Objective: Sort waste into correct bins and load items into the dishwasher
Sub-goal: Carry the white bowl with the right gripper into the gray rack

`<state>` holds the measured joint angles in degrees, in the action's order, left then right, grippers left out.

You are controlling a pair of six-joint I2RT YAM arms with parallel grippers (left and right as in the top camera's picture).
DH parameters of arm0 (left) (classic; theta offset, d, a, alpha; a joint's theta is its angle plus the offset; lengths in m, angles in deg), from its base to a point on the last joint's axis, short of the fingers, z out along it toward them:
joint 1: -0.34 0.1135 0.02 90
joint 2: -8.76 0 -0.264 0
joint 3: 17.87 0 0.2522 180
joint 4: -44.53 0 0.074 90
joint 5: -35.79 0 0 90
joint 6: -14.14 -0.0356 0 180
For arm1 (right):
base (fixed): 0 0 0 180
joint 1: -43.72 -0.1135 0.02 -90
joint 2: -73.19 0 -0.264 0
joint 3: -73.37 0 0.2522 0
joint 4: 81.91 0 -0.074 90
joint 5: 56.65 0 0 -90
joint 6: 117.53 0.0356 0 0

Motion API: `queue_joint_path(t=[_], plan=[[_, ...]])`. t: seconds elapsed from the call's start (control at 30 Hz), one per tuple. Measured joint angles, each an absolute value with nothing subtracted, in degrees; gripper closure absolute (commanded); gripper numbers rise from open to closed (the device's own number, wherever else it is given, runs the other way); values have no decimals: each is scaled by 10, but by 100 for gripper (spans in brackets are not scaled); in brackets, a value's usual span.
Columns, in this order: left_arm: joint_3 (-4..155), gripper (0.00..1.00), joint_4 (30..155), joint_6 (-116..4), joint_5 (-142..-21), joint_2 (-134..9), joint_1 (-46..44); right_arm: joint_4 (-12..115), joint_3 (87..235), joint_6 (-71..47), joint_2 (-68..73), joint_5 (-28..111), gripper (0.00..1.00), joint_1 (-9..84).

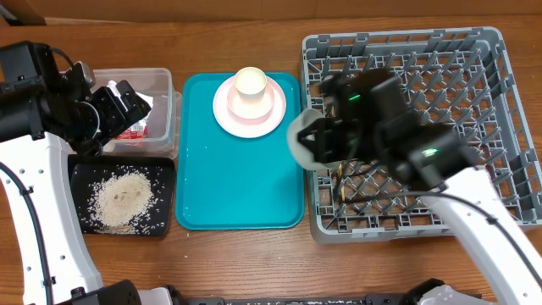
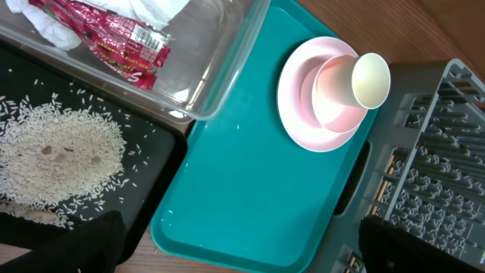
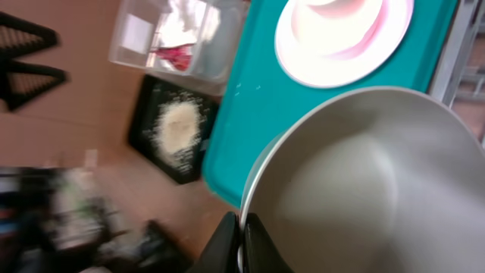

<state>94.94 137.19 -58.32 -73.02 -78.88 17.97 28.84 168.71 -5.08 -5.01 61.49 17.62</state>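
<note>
My right gripper (image 3: 242, 244) is shut on the rim of the off-white bowl (image 3: 364, 189). It holds the bowl (image 1: 302, 140) tilted over the left edge of the grey dish rack (image 1: 474, 63). Two thin chopsticks (image 1: 342, 182) seem to lie in the rack under the arm. The pink plate (image 1: 224, 110) sits on the teal tray with the pink bowl (image 2: 333, 98) and cream cup (image 1: 250, 82) stacked on it. My left gripper (image 2: 250, 250) is open and empty, above the clear tub (image 1: 161, 85). The tub holds the red wrapper (image 2: 121, 42) and white napkin (image 2: 155, 11). Rice (image 1: 123, 196) lies in the black tray (image 1: 85, 174).
The large teal tray (image 1: 241, 186) lies between the bins and the rack, with a few stray rice grains on it. Bare wooden table runs along the front edge. Bare wooden table shows at the top left corner.
</note>
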Motion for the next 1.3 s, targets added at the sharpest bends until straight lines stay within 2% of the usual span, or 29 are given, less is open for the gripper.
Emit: queue_joint_path(t=[0.17, 0.47, 0.67, 1.0, 1.3], plan=[[949, 0, 1371, -583, -730, -789, 180, 278, 1674, -50, -50, 770, 96, 274], [949, 0, 1372, -583, -730, -789, 180, 299, 1597, -38, -50, 943, 96, 389], [949, 0, 1372, -583, -730, -789, 180, 315, 1526, -34, -50, 966, 96, 421], [949, 0, 1372, -583, -730, -789, 180, 486, 1369, 3, -49, 1002, 96, 428], [949, 0, 1372, -583, -730, -789, 180, 483, 1358, 14, -48, 1041, 96, 489]])
